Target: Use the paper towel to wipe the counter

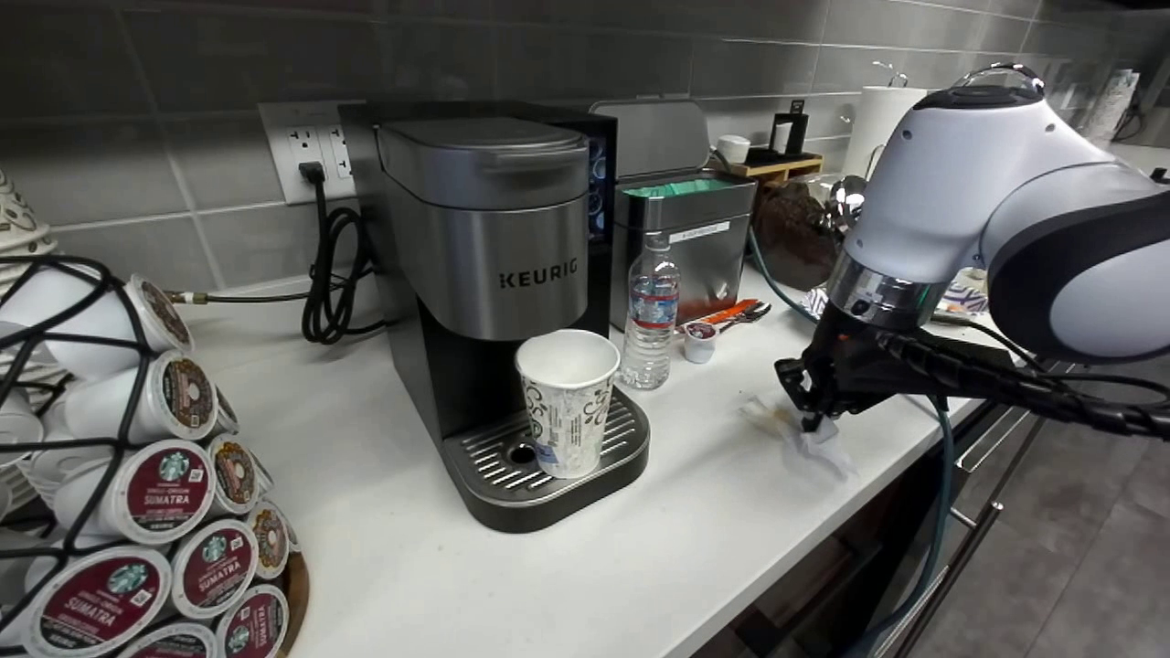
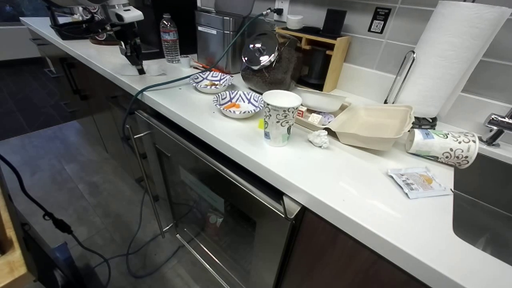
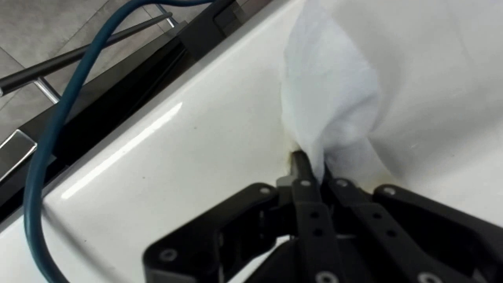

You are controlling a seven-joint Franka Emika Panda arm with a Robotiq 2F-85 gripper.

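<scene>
Gripper [image 3: 319, 169]: in the wrist view, black, its fingers [image 3: 300, 163] drawn together and pinching a fold of the paper towel [image 3: 330, 86]
Paper towel: white, thin, creased, reaching from the fingertips out over the counter [image 3: 220, 129]
Counter: white, glossy, a few small dark specks, edge running diagonally
Blue-green hose [image 3: 37, 188]: curved over the counter's edge
Robot arm [image 1: 960, 183]: in an exterior view, white and black, gripper low over the counter, paper towel beneath its tips
Brownish patch [image 1: 770, 414]: at the paper towel; whether on towel or counter, cannot tell
Coffee maker [image 1: 494, 265]: grey and black, lettered KEURIG
Paper cup [image 1: 567, 407]: patterned, upright on the drip tray [image 1: 475, 468]
Water bottle [image 1: 652, 320]: clear, upright, just beside the coffee maker
Steel bin [image 1: 686, 242]: lid raised, green contents showing
Coffee pods [image 1: 164, 493]: stacked, several labelled SUMATRA
Patterned bowls [image 2: 248, 100]: in an exterior view, two, side by side, one holding orange pieces [image 2: 231, 106]; paper towel flat on the counter under the gripper, near the water bottle
Standing cup [image 2: 280, 124]: patterned, near the bowls
Takeout box [image 2: 372, 128]: tan, open
Crumpled white wad [image 2: 319, 139]: between standing cup and takeout box
Lying cup [image 2: 444, 148]: on its side, beside the sink [image 2: 484, 180]
Packet [image 2: 418, 182]: flat on the counter
Towel roll [image 2: 452, 60]: white, upright
</scene>
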